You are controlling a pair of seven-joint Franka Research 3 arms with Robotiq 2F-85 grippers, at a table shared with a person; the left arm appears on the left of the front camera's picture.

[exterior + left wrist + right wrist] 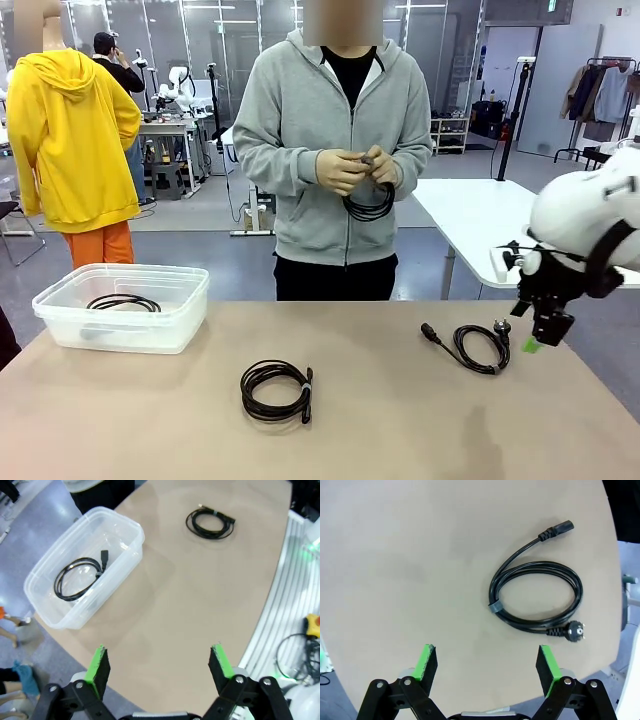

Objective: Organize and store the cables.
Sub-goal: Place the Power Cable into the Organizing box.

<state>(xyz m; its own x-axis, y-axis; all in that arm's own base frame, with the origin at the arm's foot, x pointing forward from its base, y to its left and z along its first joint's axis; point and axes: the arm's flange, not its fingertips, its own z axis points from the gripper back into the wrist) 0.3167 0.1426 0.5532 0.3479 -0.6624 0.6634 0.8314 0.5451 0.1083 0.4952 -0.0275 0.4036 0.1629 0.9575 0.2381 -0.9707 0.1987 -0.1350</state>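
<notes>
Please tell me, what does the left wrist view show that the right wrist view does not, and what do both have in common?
The left wrist view has a clear plastic bin with one coiled cable inside, a second coiled cable lying on the table apart from the bin, and the left gripper, open. The right wrist view has instead a banded power cord with both plug ends showing, and the right gripper, open. Shared: the tan table top, and green-padded jaws holding nothing.

Bright, even light from ceiling strips (210,8) floods the room, leaving only soft, faint shadows on the tan table (420,430). Mild glare glints on the clear plastic bin (117,540). Both wrist views bow the table's edges in a wide-angle curve, and the front view's far background looks slightly soft.
</notes>
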